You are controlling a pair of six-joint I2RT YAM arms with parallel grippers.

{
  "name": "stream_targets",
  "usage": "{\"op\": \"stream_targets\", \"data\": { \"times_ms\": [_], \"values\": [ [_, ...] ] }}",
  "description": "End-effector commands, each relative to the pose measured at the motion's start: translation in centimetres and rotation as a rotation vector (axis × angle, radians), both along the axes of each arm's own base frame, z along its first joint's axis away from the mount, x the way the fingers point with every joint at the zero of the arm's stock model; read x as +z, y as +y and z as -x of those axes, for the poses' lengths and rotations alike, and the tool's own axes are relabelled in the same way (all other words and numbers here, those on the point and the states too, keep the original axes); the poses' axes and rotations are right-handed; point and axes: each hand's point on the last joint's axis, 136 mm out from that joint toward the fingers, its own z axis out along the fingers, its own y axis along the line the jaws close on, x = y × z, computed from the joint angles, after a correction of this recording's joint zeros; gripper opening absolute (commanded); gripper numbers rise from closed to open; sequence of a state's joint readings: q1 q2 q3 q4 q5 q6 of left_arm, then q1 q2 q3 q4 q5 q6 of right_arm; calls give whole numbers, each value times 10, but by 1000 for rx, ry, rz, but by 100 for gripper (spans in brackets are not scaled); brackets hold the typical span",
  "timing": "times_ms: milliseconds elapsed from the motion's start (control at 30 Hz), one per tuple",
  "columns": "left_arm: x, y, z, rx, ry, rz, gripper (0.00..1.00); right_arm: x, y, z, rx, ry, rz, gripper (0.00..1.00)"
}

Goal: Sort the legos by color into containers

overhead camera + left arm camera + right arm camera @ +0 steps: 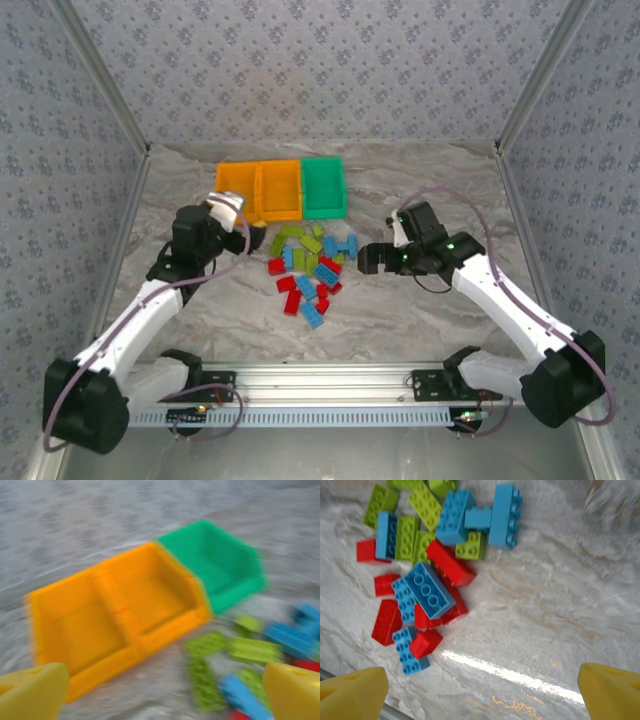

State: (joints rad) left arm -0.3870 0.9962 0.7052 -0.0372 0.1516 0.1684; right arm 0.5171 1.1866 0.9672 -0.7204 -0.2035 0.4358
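The legos (312,272) lay heaped, so the left gripper (231,206) and right gripper (366,258), both spread and empty, had best pinch one at the edge squarely.

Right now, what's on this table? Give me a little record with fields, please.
Containers: two orange bins and a green bin in a row at the far side, all looking empty.
Legos: red, blue and lime green bricks in one mixed pile before the bins.
Left gripper: open, holding nothing, near the orange bins.
Right gripper: open, holding nothing, right of the pile.
Sorting: not yet begun.
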Motion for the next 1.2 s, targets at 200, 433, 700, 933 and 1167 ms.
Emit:
{"op": "stream_targets", "data": {
  "times_ms": [200,433,700,933,1167],
  "values": [
    [-27,-51,144,-640,119,-323,99,-43,66,-18,180,14,12,98],
    [-52,-43,155,-637,118,-316,99,-76,105,-34,293,-1,98,86],
    [-60,-44,151,-601,57,-237,99,-101,121,-26,304,48,196,69],
    [-58,-41,154,-599,43,-225,99,-100,120,-32,264,23,273,49],
    [-52,-35,152,-558,-5,-224,99,-84,113,-30,289,-16,357,38]
  ]
}}
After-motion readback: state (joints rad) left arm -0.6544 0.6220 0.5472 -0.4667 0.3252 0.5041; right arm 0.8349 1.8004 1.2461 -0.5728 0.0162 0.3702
